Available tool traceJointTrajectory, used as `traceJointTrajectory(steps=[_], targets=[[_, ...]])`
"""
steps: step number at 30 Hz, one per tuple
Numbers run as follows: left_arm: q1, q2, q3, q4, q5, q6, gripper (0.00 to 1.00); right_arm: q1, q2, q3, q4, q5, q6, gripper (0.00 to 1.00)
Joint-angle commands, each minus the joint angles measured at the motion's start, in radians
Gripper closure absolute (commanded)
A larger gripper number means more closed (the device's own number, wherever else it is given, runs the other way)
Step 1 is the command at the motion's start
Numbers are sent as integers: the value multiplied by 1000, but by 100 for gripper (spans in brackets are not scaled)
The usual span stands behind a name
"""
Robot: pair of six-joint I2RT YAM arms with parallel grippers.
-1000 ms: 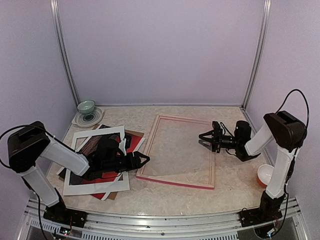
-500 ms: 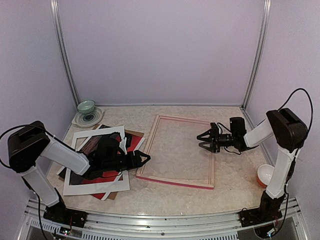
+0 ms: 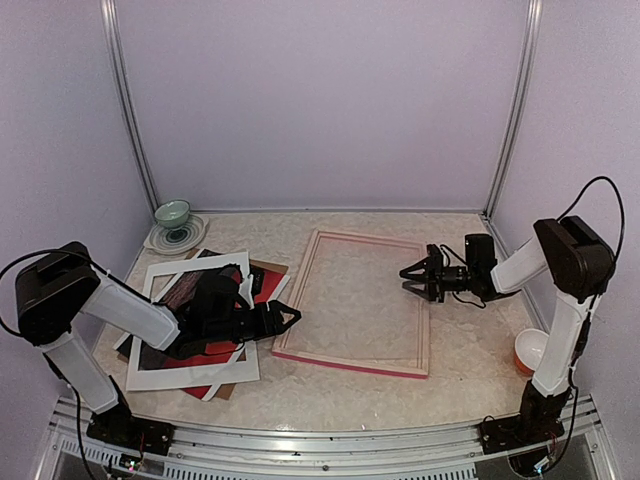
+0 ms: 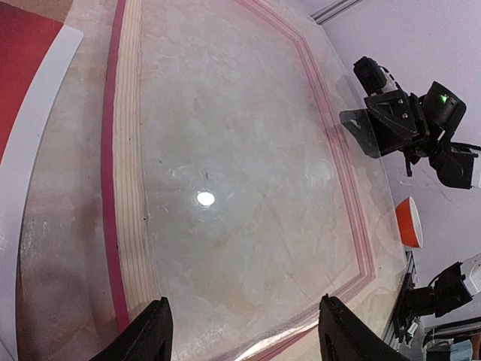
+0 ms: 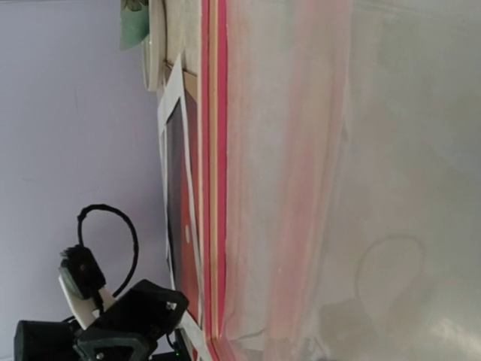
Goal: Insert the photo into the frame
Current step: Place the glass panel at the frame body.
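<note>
mid-table the frame (image 3: 357, 300) lies flat, long axis near-to-far; left fingers (image 4: 150, 335), right fingers (image 3: 414, 268) spread.

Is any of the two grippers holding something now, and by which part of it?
Nothing is held. The left gripper is open and empty near the frame's left rail; the right gripper is open near its right rail.

The pale marbled table (image 3: 340, 395) carries the frame (image 3: 297, 292) lying flat, back side up, at centre, a brown backing board (image 3: 274, 272) at left, a plate (image 3: 190, 240) at the far-left corner, and an orange-and-white bowl (image 3: 528, 350) at right.
</note>
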State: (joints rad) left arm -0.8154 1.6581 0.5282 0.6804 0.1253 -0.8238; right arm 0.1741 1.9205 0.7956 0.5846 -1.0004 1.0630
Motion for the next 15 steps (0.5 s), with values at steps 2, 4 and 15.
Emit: traceJointTrajectory(steps=[2, 4, 15], targets=[[-12, -6, 22, -5, 9, -1, 34, -3, 25, 5, 84, -36, 38, 60], [-16, -4, 25, -5, 8, -1, 34, 2, 25, 31, -13, -17, -15, 61], [-29, 9, 33, -1, 3, -5, 34, 25, 47, 83, -155, 22, -87, 66]])
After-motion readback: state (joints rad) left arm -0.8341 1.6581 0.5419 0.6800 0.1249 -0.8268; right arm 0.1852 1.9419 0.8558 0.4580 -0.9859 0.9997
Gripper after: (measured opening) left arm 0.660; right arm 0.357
